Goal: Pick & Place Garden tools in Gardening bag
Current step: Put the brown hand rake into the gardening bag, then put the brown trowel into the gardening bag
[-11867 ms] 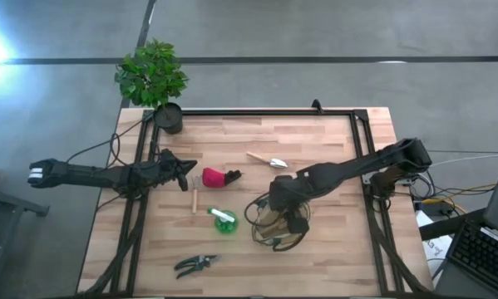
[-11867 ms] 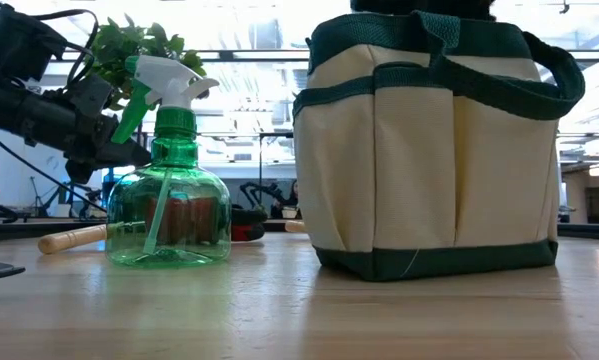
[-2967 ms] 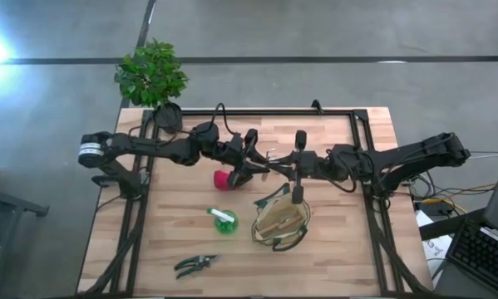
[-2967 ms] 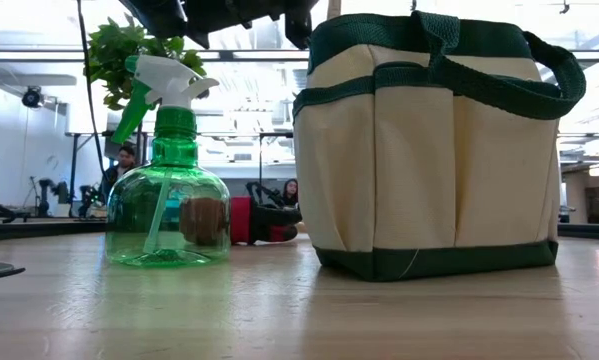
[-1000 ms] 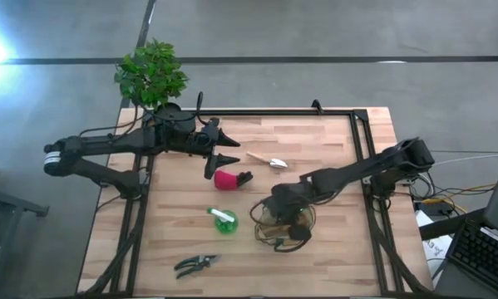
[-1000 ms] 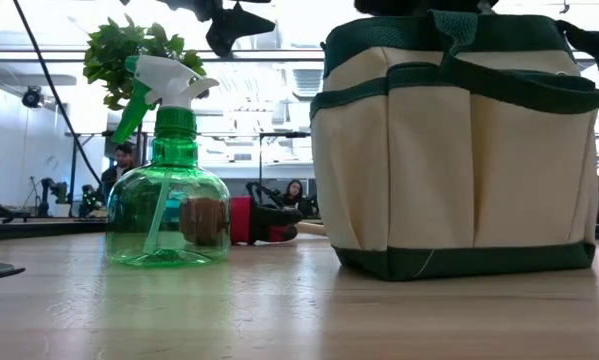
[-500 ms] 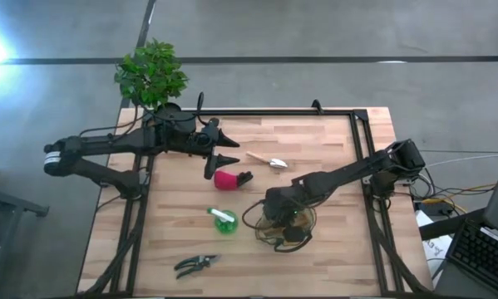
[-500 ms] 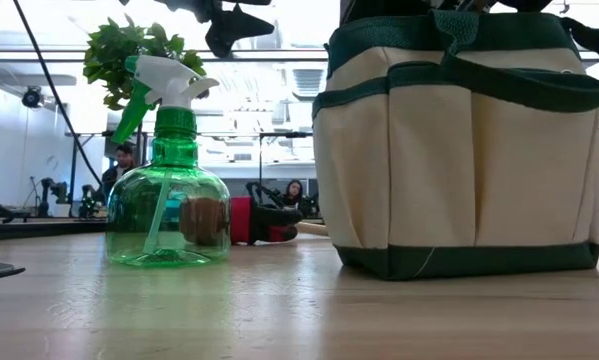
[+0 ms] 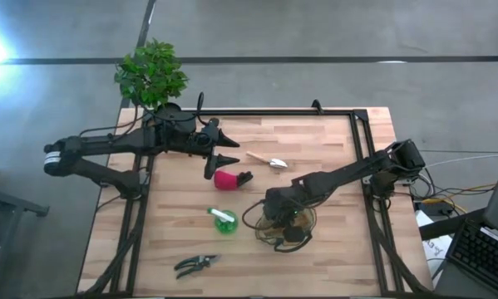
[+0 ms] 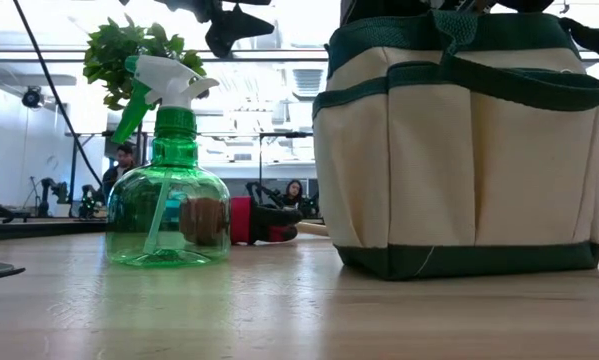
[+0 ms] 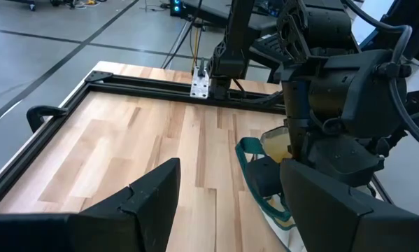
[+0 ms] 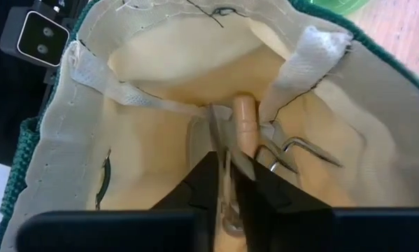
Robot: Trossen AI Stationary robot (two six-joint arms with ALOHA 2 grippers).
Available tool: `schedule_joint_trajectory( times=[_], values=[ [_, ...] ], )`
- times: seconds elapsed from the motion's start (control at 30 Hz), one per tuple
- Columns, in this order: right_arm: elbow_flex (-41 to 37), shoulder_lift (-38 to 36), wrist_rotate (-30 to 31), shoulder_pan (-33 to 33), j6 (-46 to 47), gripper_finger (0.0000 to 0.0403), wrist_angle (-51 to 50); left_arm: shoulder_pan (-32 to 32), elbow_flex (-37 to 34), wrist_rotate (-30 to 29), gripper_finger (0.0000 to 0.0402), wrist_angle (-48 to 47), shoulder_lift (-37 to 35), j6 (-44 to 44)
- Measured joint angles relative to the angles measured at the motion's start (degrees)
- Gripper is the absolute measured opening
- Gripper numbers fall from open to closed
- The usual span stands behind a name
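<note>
The right jaws (image 12: 226, 183) have sunk into the gardening bag (image 12: 160, 119), nearly closed on a wooden-handled tool (image 12: 245, 122) between them, so release is next. Farther off, the left jaws (image 9: 224, 155) hang open and empty beside the red-and-black item (image 9: 226, 178).

No legible text or labels anywhere

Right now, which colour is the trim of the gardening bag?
Dark green, on tan fabric. The gardening bag shows it best in the low view.
</note>
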Motion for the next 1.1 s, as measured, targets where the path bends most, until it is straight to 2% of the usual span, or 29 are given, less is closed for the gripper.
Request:
schedule_joint_trajectory(
  times=[0.23, 0.43, 0.77, 0.97, 1.1],
  values=[
    [0.6, 0.0, 0.0, 0.0, 0.6, 0.0110, -2.5, 0.0, 0.0, 0.0, 0.0250, 0.0, 0.0, 0.0],
    [5.9, -0.2, 0.0, 0.0, -1.5, 0.0138, -9.8, 0.0, 0.0, 0.0, 0.0250, 0.0, 0.0, 0.0],
    [14.8, -3.0, 0.4, 0.2, -5.5, 0.0129, -15.6, 0.0, 0.0, -0.1, 0.0250, -3.3, -0.2, 0.2],
    [16.7, -5.0, 10.2, -2.0, -9.0, 0.0111, -16.9, 0.0, 0.0, -0.6, 0.0245, -6.4, -0.9, 2.2],
    [16.7, -5.5, 11.5, -6.8, -10.5, 0.0103, -16.4, 0.0, -0.6, -3.4, 0.0243, -7.9, -1.7, 2.5]
  ],
)
